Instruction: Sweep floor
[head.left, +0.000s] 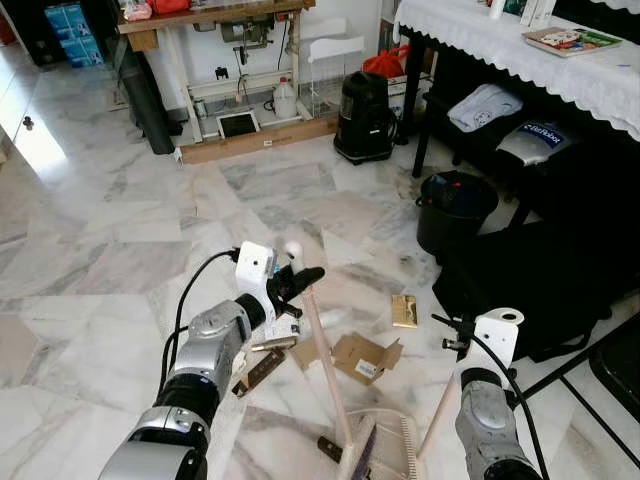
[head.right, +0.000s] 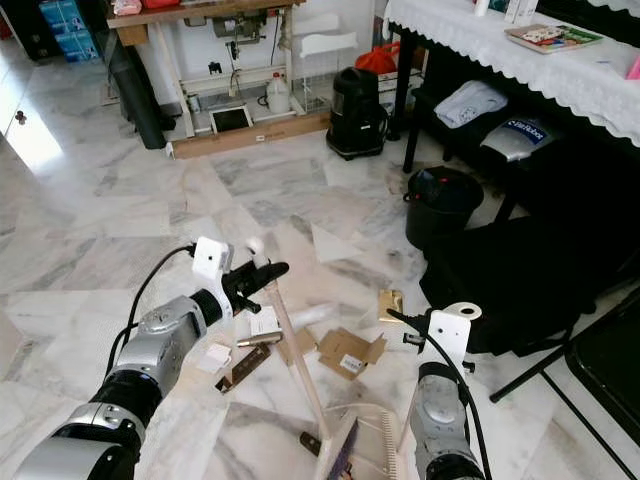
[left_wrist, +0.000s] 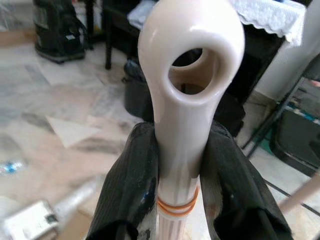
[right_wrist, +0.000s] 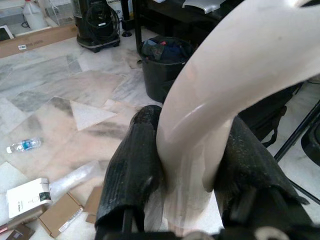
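Left gripper (left_wrist: 182, 200): your jaws are clamped on the broom handle (head.left: 325, 365) just below its looped top end, one black finger on each side of the shaft. Right gripper (right_wrist: 192, 187): jaws closed around the cream dustpan handle (head.left: 440, 410). Broom head and dustpan (head.left: 385, 450): on the marble floor (head.left: 120, 230) below both jaws, between them. Litter beyond the left jaws: cardboard box (head.left: 365, 357), white carton (right_wrist: 26, 196), small water bottle (right_wrist: 22, 145). Black bin (head.left: 455, 208): farther out, ahead of the right jaws.
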